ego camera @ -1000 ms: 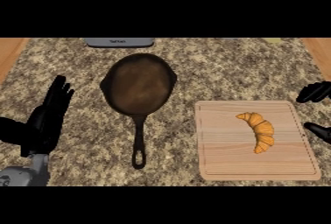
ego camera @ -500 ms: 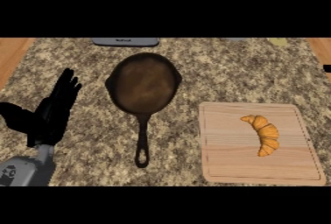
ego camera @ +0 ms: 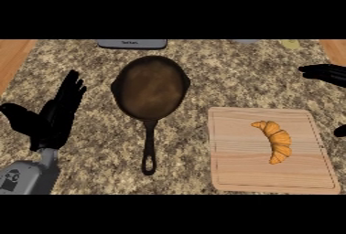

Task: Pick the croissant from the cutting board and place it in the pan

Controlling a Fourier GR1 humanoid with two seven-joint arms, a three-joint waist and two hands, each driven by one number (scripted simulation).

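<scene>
While the right hand [ego camera: 326, 73] was poking in from the right edge of the frame, only its dark fingers showed, stretched out pretty straight and holding nothing, so I'd call it open. From there the croissant [ego camera: 274, 140] sat down and a bit to the left, lying on the right half of the cutting board [ego camera: 233, 171] in the lower right of the picture. Its long axis ran roughly top to bottom with a curve, the upper tip bending toward the left. That hand was clearly the nearer one, so my guess is the pick falls to it, coming down over the middle of the pastry and closing across its short width. Over on the far left, the left hand [ego camera: 57, 114] stood with fingers up and spread, gripping nothing, just resting, well away from the board with the pan between. The pan [ego camera: 151, 87] was up in the center of the frame on the granite counter [ego camera: 88, 64], nothing in it, handle pointing down toward the bottom edge, just left of the board. So the carry would go left and up. As for writing, a grey object [ego camera: 132, 43] at the top edge had some small lettering, but I couldn't read it.
</scene>
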